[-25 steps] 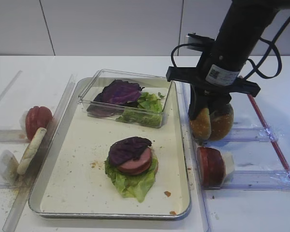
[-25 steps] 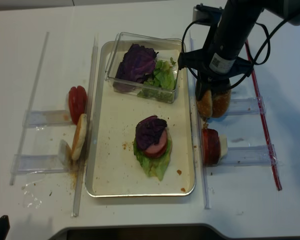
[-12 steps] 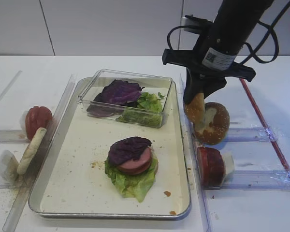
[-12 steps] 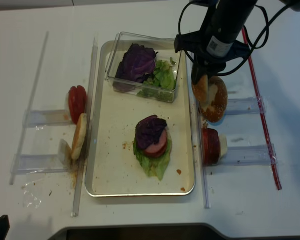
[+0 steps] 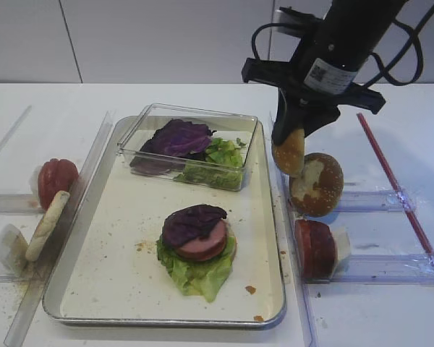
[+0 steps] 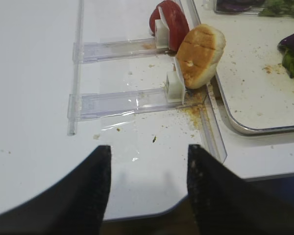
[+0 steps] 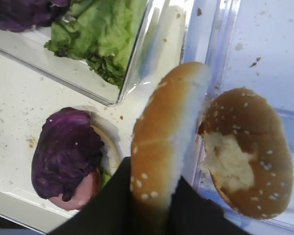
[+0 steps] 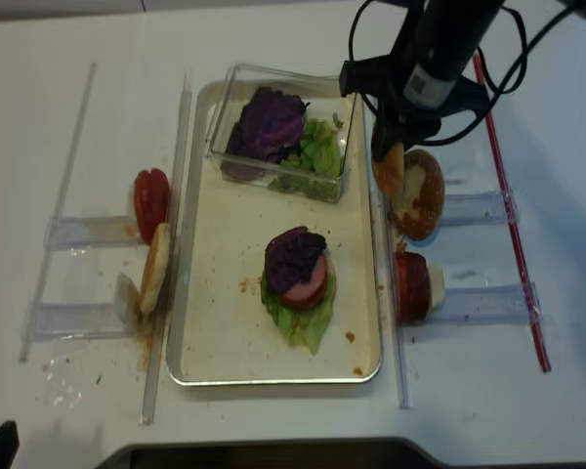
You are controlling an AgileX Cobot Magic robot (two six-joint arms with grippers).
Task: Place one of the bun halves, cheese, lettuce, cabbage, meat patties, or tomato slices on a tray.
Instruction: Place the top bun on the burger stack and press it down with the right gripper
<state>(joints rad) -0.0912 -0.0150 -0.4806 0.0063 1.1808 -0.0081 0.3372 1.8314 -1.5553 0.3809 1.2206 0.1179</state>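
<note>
My right gripper (image 5: 292, 136) is shut on a sesame bun half (image 5: 288, 152), held on edge in the air just over the tray's right rim. The wrist view shows black fingers (image 7: 186, 205) on both faces of this bun half (image 7: 166, 137). The silver tray (image 5: 116, 238) carries a stack of lettuce (image 5: 195, 275), a meat patty (image 5: 204, 248) and purple cabbage (image 5: 192, 223). My left gripper (image 6: 148, 161) stands open and holds nothing, well above the table's front left part.
A clear box (image 5: 246, 170) of cabbage and lettuce sits at the tray's far end. A brown bun half with a pale patch (image 5: 317, 184) leans on the right rack, a tomato slice (image 5: 315, 248) in front of it. The left racks hold a tomato (image 5: 56, 179) and a bun half (image 6: 200, 55).
My right gripper rose from the right rack with the sesame bun half and shifted left toward the tray. The patched bun half stayed behind and now leans uncovered.
</note>
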